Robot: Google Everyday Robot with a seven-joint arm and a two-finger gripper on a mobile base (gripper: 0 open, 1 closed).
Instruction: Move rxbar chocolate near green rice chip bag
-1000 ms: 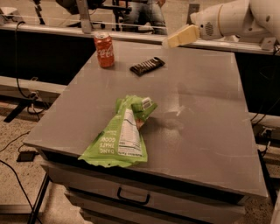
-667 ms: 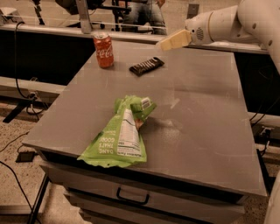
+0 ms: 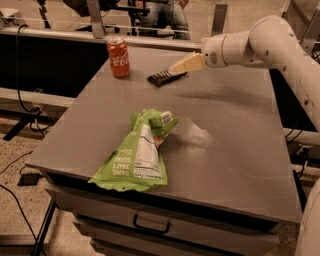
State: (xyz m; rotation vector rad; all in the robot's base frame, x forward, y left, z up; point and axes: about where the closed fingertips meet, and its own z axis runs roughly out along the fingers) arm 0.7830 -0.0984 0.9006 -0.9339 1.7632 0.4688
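Note:
The rxbar chocolate (image 3: 162, 77) is a small flat dark bar lying at the far side of the grey table (image 3: 235, 130), right of an orange-red soda can (image 3: 118, 56). The green rice chip bag (image 3: 138, 155) is a large lime-green bag with a white label panel, lying near the table's front left edge. My gripper (image 3: 176, 69) reaches in from the right on a white arm and hangs just above the right end of the bar, covering that end.
A drawer handle (image 3: 150, 224) shows below the table's front edge. A rail and a black counter run behind the table, with a person's legs (image 3: 165, 15) beyond. Cables (image 3: 30, 115) lie on the floor at the left.
My gripper has moved left and down, from the far right side of the table to just above the bar's right end. The bar, can and bag have not moved.

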